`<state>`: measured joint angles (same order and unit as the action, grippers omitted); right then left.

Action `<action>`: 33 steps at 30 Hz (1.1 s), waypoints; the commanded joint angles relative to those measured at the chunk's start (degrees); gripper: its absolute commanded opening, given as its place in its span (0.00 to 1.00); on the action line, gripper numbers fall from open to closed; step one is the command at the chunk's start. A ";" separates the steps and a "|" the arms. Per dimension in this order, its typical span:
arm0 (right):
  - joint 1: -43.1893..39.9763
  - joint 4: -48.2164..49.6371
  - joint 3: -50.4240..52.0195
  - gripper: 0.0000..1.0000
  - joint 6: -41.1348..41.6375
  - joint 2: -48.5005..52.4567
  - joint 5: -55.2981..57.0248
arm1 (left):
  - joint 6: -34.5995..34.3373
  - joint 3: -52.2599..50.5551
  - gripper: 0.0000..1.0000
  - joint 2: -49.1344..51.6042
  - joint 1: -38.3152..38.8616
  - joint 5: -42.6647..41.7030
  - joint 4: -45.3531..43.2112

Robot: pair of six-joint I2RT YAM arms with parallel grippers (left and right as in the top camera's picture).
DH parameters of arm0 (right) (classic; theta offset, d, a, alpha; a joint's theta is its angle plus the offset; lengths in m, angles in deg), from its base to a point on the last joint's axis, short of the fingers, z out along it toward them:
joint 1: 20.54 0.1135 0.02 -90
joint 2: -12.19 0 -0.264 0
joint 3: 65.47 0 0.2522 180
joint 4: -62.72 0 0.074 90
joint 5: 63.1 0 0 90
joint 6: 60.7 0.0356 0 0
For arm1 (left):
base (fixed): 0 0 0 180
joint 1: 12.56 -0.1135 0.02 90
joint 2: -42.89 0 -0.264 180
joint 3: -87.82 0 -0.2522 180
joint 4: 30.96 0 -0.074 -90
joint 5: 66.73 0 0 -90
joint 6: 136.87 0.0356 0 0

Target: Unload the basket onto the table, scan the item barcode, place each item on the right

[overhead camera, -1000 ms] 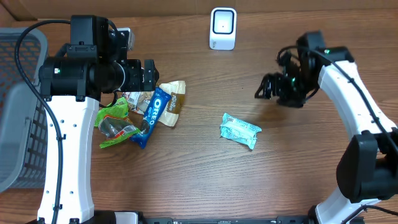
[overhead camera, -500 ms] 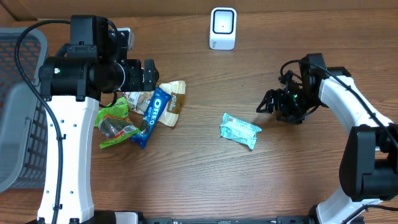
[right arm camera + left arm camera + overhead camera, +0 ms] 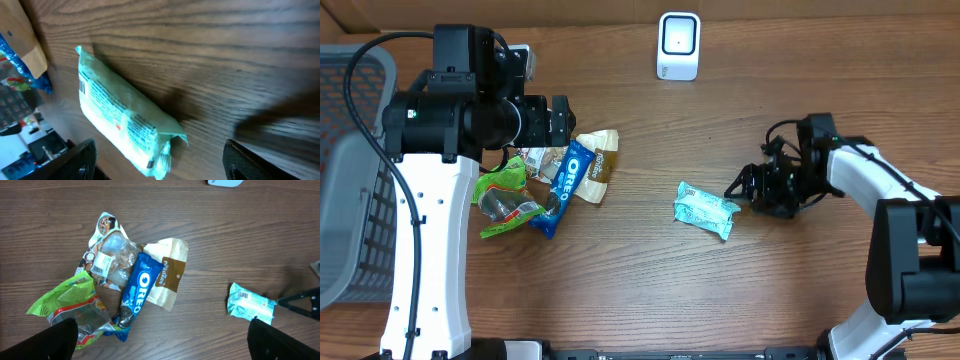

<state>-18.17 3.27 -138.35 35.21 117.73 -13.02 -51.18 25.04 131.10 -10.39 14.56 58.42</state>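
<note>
A mint-green packet (image 3: 706, 210) lies flat on the wooden table right of centre, its printed side and a small barcode showing in the left wrist view (image 3: 250, 304). My right gripper (image 3: 738, 189) is open, low over the table just right of the packet. In the right wrist view the packet (image 3: 125, 120) reaches down between the two spread fingers, and the right gripper (image 3: 162, 162) touches nothing. A white scanner (image 3: 679, 45) stands at the back centre. My left gripper (image 3: 561, 120) hangs open above the snack pile, and the left gripper (image 3: 160, 342) holds nothing.
A snack pile lies at the left: a blue Oreo pack (image 3: 572, 178), a green bag (image 3: 505, 195), a tan packet (image 3: 603, 165) and a clear wrapper (image 3: 110, 260). A grey basket (image 3: 350, 170) stands at the far left edge.
My right gripper has come down and toward the front, from the back right to just beside the mint-green packet. The left arm and all the packets have stayed put.
</note>
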 commanded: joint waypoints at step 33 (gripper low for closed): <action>4.81 23.37 10.56 0.49 10.64 -0.07 2.62 | -0.61 -0.22 1.00 0.24 0.00 0.31 0.00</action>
<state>-13.64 25.70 -128.60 46.20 117.44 -17.96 -51.18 25.04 131.12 -10.39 14.56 58.42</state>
